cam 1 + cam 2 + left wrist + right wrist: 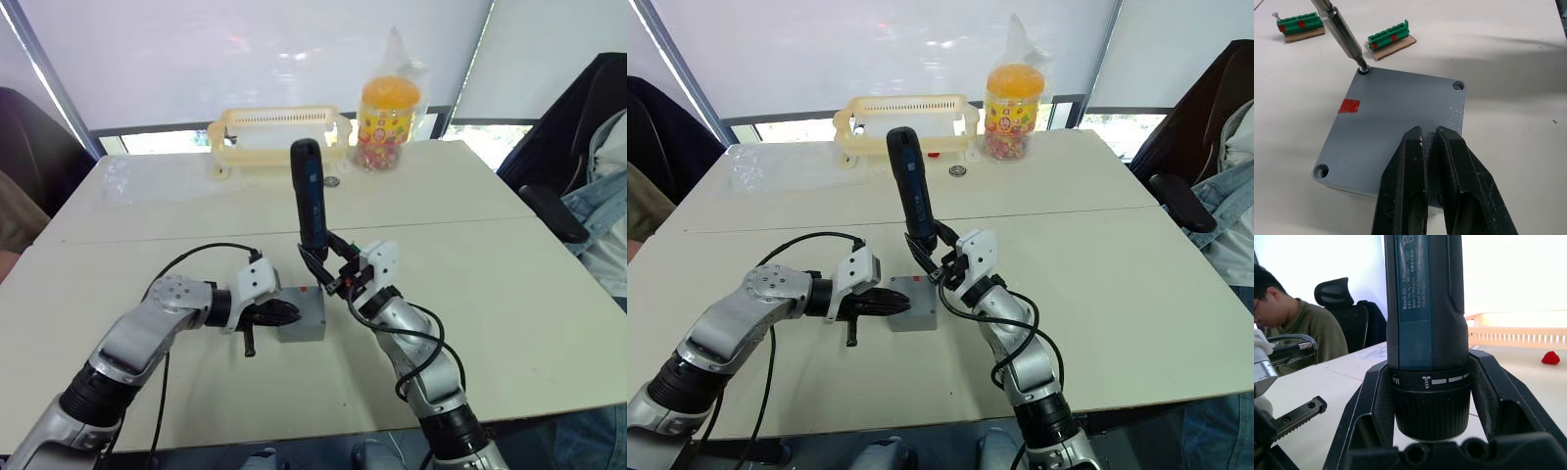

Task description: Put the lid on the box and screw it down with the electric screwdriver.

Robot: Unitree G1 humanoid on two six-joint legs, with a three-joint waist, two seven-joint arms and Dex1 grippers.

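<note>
While my right jaws (1430, 431) clamp the black-and-blue electric screwdriver (310, 201) upright, my nearly closed left jaws (1432, 147) press the flat grey lid (1381, 127).

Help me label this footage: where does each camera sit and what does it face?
Left and right eye views: head, looking down at the table; both arms show.
Left wrist view: along the left gripper, pressed on the lid.
Right wrist view: along the right gripper, clamping the electric screwdriver.
Shared: the screwdriver appears in every view.
</note>
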